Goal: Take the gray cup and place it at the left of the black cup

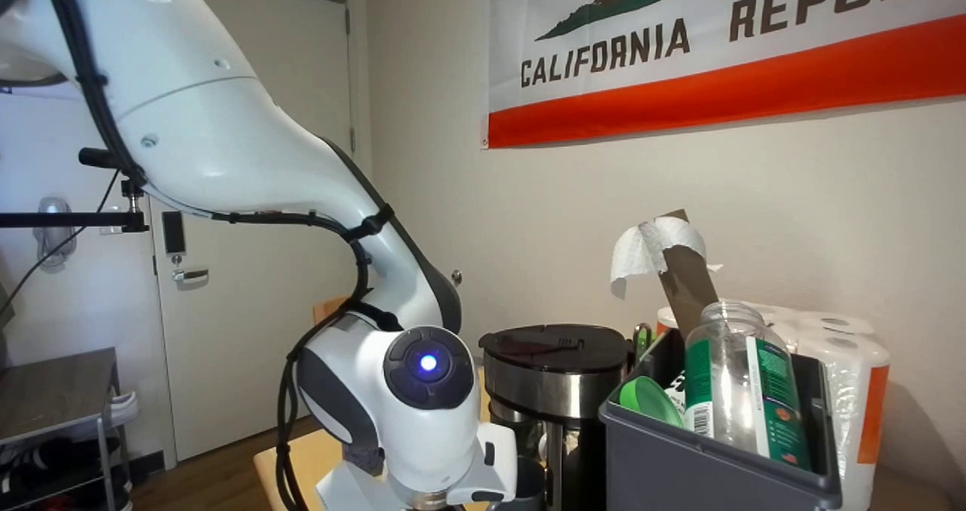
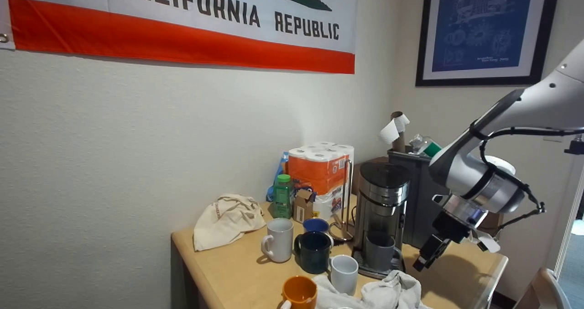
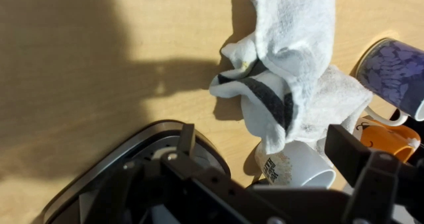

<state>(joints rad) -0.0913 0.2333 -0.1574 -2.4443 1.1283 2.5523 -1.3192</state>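
Note:
The gray cup (image 2: pixel 379 253) stands upright on the coffee maker's drip tray in an exterior view, its handle toward my gripper's side. Part of it shows beside the arm in an exterior view (image 1: pixel 530 483). The black cup (image 2: pixel 314 254) stands on the table left of the coffee maker, among other mugs. My gripper (image 2: pixel 424 258) is tilted down above the table, right of the coffee maker and apart from the gray cup. In the wrist view my gripper (image 3: pixel 265 143) is open, with nothing held between its fingers. I cannot make out the gray cup there.
The coffee maker (image 2: pixel 382 185) stands before a gray bin (image 2: pixel 417 217). A white mug (image 2: pixel 344 272), an orange mug (image 2: pixel 299 291), a tall white mug (image 2: pixel 278 240) and a blue mug (image 2: pixel 315 225) surround the black cup. A crumpled towel (image 2: pixel 392 293) lies at the front.

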